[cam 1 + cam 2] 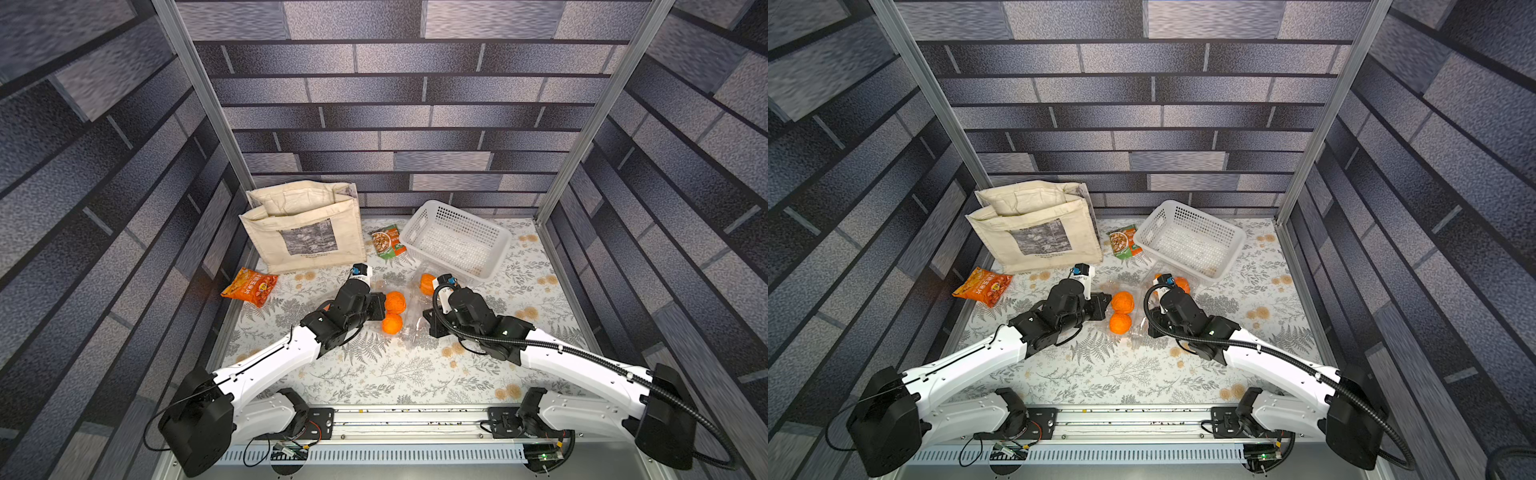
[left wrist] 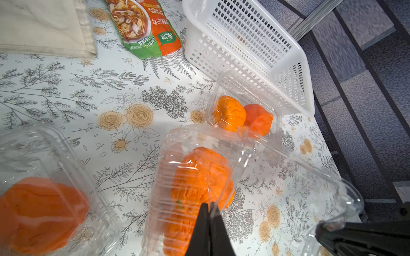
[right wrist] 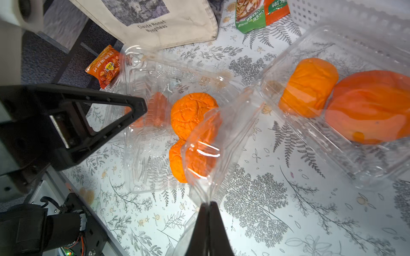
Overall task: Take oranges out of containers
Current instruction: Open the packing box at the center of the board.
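As left hand (image 2: 209, 205), right hand (image 3: 208, 204) pinch container (image 3: 144, 159), basket (image 2: 221, 55), tote (image 1: 303, 232), packets (image 1: 249, 286) surround.

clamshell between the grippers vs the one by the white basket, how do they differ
The middle clamshell is pinched by the left gripper and the right gripper; the other clamshell, beside the white basket, has no gripper on it. The middle clamshell's plastic stands raised where the right gripper grips it; the other clamshell lies flat. Both are clear plastic holding two oranges.
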Robot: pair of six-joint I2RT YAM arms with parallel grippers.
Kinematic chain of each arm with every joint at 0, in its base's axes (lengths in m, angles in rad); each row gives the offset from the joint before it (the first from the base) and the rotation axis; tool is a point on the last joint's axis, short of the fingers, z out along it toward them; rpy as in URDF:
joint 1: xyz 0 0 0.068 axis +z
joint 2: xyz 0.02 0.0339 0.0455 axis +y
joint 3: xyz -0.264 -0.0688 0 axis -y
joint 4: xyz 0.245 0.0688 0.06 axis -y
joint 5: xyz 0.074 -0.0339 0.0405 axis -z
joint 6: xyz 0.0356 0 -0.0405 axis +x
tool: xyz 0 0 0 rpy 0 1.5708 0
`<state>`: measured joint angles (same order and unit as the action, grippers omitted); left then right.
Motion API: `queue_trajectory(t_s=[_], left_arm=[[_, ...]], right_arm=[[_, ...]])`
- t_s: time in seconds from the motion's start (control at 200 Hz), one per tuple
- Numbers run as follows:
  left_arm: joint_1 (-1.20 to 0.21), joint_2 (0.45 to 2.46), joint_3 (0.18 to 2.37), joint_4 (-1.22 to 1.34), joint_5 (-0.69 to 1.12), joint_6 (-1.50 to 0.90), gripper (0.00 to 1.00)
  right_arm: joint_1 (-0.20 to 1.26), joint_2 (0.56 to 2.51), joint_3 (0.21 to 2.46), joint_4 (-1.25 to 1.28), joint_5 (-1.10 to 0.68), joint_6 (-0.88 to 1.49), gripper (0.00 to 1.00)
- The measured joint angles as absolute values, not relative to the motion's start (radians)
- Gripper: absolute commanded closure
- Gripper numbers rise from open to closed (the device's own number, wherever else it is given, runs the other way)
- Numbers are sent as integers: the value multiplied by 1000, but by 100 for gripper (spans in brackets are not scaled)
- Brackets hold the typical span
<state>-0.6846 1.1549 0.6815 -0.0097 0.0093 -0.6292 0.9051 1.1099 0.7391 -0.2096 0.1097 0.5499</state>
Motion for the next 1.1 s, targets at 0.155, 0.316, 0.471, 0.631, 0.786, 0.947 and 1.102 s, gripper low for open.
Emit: queue_trajectory(t_s=[0.155,0.316,0.471,0.631,0.786,0.947,1.102], left_arm=[[-660,1155,670,-6,66,-641,100],[-645,1171,669,9,136,-673,71],[-645,1231,669,47,187,-682,38],[-645,1245,668,72,210,-687,28],[-645,1245,668,93,214,-686,26],[-645,1241,664,98,214,-686,25],[-645,1225,659,97,213,-686,23]], right_arm=[[894,1029,738,-295,132,549,100],[870,1000,787,-426,154,542,100],[825,1003,855,-559,136,527,100],[791,1006,862,-612,98,504,100],[746,1019,865,-643,40,458,100],[715,1047,933,-715,9,399,100],[710,1051,1000,-750,-14,358,100]])
